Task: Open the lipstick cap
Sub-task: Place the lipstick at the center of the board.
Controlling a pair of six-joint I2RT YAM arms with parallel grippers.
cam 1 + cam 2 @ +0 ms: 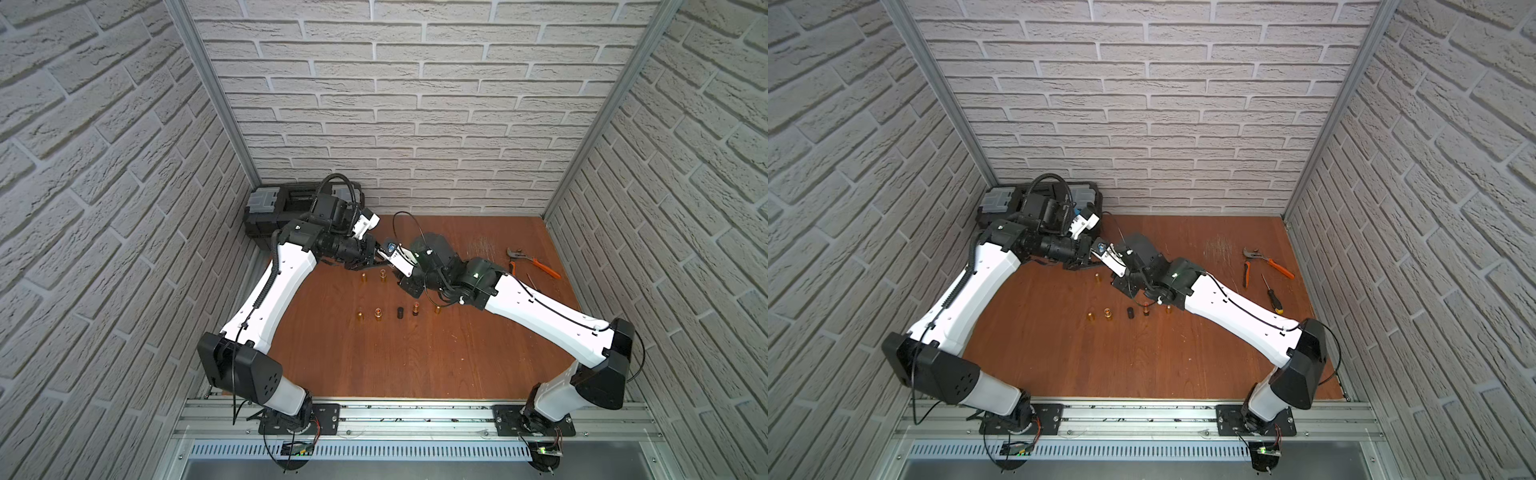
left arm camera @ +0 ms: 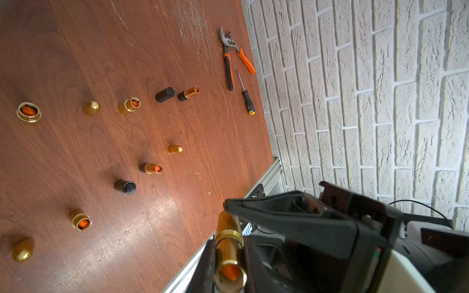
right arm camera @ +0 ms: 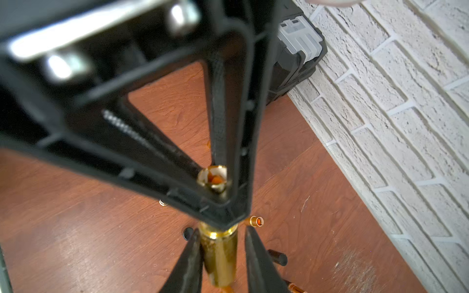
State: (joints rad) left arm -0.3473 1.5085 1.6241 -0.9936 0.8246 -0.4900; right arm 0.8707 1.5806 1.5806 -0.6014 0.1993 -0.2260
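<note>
Gold metal lipstick tube (image 3: 220, 258), hidden in both top views, is clamped by left gripper (image 2: 228, 244) at 11 o'clock; jaws of right gripper (image 3: 221, 232) are parted.

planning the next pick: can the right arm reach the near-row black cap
Probably yes: the black cap stands uncovered close to the right gripper, once it leaves the gold lipstick between its fingers.
</note>
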